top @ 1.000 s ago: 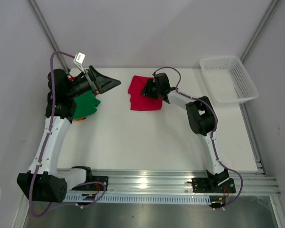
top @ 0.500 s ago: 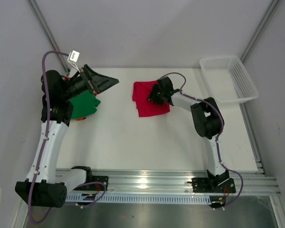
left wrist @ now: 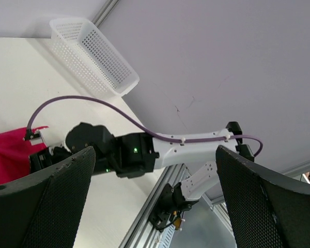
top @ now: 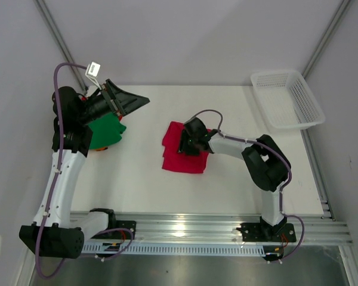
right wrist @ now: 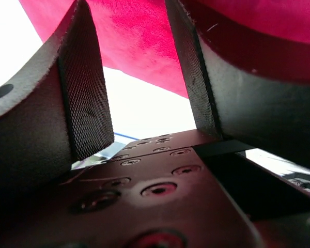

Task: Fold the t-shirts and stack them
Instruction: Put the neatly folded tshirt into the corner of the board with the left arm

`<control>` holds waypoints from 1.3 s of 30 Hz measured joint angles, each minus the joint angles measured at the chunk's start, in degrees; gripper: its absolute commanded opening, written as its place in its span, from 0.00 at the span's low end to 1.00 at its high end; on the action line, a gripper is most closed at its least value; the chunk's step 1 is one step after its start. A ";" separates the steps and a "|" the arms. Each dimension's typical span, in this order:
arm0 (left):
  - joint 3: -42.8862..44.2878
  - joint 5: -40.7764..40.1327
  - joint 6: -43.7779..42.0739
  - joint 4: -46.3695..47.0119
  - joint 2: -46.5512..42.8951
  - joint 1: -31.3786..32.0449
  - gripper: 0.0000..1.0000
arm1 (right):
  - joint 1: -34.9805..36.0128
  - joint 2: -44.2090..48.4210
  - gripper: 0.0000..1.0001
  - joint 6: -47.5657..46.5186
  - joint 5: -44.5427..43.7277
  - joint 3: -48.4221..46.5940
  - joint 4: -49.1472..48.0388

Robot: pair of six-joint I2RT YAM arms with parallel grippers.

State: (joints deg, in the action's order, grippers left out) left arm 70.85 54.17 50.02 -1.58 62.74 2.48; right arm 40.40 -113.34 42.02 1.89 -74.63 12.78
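T-shirt (top: 179, 161), crimson, folded — long axis roughly near-to-far

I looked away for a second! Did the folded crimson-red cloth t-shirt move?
Yes. The folded crimson-red cloth t-shirt slid forward: once level with the white plastic mesh basket, now clearly in front of it.

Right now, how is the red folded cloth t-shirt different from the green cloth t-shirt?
The crimson-red folded t-shirt lies mid-table with the right gripper on it; the green t-shirt sits at the left edge, partly hidden under the left arm. The red one lies on bare table; the green one on orange cloth. Both are plain cloth.
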 measured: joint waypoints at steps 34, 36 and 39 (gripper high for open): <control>-5.64 0.04 0.35 2.10 0.63 0.00 1.00 | -2.69 -1.40 0.51 -12.07 -4.02 -11.02 -5.73; -6.25 0.04 0.26 2.05 0.59 0.00 1.00 | -3.52 -5.88 0.51 -12.04 -3.76 -13.11 -5.42; -6.75 0.04 -0.09 1.36 0.59 -0.17 1.00 | -3.78 -11.61 0.51 -12.04 -2.86 -16.81 -4.15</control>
State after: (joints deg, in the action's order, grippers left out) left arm 64.10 54.22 49.93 -0.23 63.33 2.31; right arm 36.62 -124.95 29.98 -0.97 -91.44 8.62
